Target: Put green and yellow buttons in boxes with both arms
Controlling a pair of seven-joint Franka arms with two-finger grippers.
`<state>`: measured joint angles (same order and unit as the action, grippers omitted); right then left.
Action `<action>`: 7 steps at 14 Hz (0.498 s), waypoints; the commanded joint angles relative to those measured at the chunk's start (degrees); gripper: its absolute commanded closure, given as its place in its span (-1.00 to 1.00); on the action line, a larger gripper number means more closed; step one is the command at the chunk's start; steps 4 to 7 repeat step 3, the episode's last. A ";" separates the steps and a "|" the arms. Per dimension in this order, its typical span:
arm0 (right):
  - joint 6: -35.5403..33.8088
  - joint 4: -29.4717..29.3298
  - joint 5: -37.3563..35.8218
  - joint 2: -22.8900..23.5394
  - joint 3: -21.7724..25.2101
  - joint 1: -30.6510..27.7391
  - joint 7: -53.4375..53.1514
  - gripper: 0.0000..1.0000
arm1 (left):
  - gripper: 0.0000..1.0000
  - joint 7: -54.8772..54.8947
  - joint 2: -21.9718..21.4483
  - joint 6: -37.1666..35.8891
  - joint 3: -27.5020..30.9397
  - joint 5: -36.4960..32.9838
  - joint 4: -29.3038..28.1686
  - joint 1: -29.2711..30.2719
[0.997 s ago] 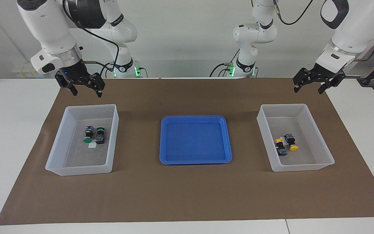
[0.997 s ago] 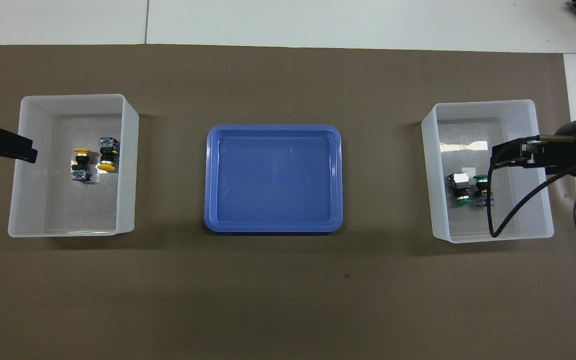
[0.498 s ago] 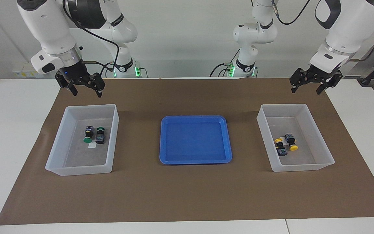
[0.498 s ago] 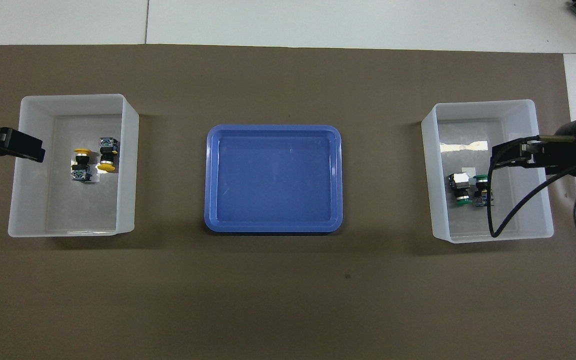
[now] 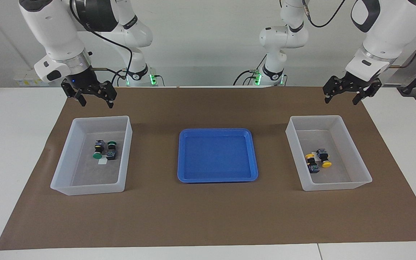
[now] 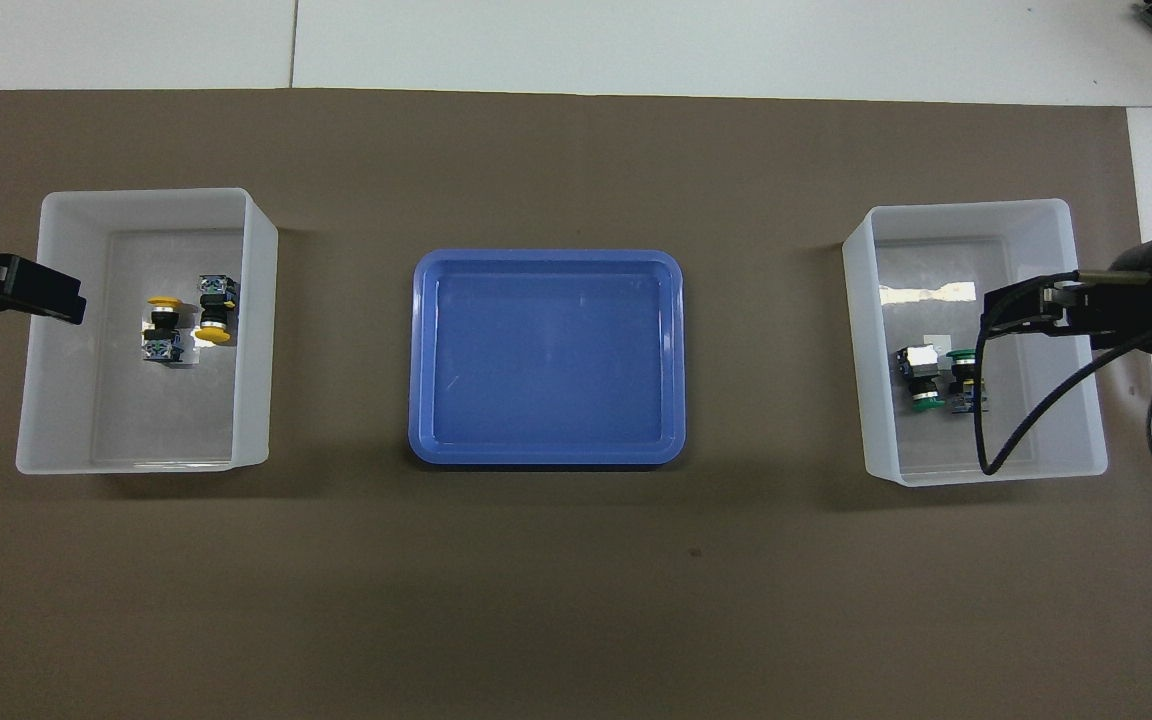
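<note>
— Start at nine o'clock in the facing view. What do you have there?

— Your right claw (image 5: pixel 95 98) hangs over the brown paper mat (image 5: pixel 208 213), at twelve o'clock of the translucent white plastic box (image 5: pixel 89 188) at that end of the bench (image 5: pixel 13 144). Its fingers are spread wide and hold nothing. Two green-capped push-buttons (image 5: pixel 98 149) lie side by side on that box's floor.

— And the middle?

— A shallow blue plastic tray (image 5: pixel 217 177), flat on the mat between both boxes.

— Then three o'clock?

— The second translucent white box (image 5: pixel 334 186) holds two yellow-capped push-buttons (image 5: pixel 324 158), lying side by side near its centre. Your left claw (image 5: pixel 341 97) hangs over the mat at twelve o'clock of that box, fingers wide apart, gripping nothing.
</note>
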<state>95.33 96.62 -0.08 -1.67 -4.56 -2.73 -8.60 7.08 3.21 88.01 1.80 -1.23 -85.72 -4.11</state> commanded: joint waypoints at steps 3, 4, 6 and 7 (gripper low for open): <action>-0.41 0.85 0.96 -0.87 -0.36 -0.79 1.66 -1.00 | -1.00 -1.63 -1.28 1.11 0.58 1.41 -1.29 0.07; -0.41 0.85 0.96 -0.87 -0.36 -0.79 1.66 -1.00 | -1.00 -1.63 -1.28 1.11 0.58 1.41 -1.29 0.07; -0.41 0.85 0.96 -0.87 -0.36 -0.79 1.66 -1.00 | -1.00 -1.63 -1.28 1.11 0.58 1.41 -1.29 0.07; -0.41 0.85 0.96 -0.87 -0.36 -0.79 1.66 -1.00 | -1.00 -1.63 -1.28 1.11 0.58 1.41 -1.29 0.07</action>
